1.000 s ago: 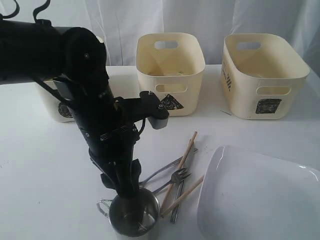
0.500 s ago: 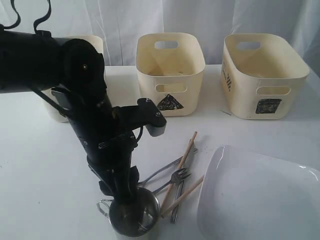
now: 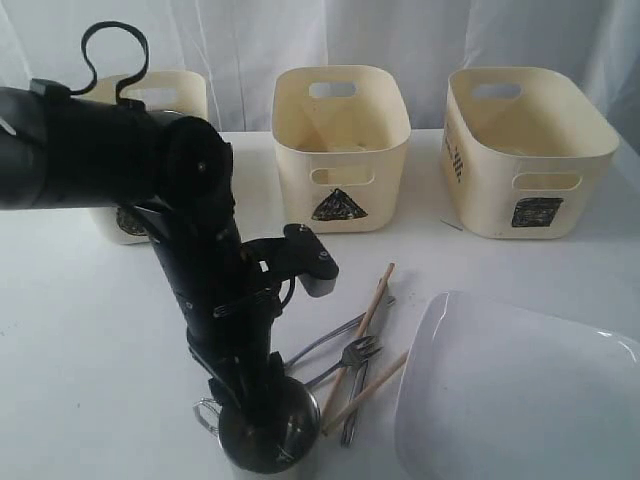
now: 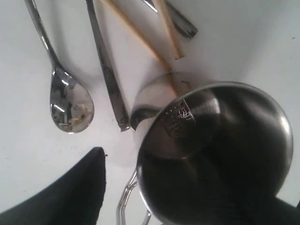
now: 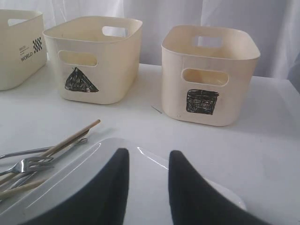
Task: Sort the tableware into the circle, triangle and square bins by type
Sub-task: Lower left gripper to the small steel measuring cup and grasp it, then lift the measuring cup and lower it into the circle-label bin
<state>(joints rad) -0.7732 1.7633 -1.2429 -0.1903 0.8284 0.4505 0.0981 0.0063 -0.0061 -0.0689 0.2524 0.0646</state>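
A steel mug [image 3: 270,438] stands at the table's front edge, and my left gripper [image 3: 255,400] reaches down into it. In the left wrist view one finger [image 4: 70,192] hangs outside the mug [image 4: 215,154] near its wire handle. The other is lost in the dark inside, so the jaws stand open across the rim. Spoon [image 4: 70,101], knife [image 4: 110,79] and chopsticks [image 4: 140,35] lie beside it, the fork [image 3: 355,355] among them. My right gripper [image 5: 145,161] hovers open over the white square plate [image 5: 70,183]. The second mug and both bowls are out of view.
Three cream bins line the back: circle [image 3: 130,215] partly behind my left arm, triangle [image 3: 340,145] in the middle, square [image 3: 525,150] at the right. The plate [image 3: 520,390] fills the front right corner. The mug stands very near the table's front edge.
My left arm has swung right and sunk, carrying the gripper deeper into the mug. The circle bin shows more behind it. The mug and cutlery have not moved.
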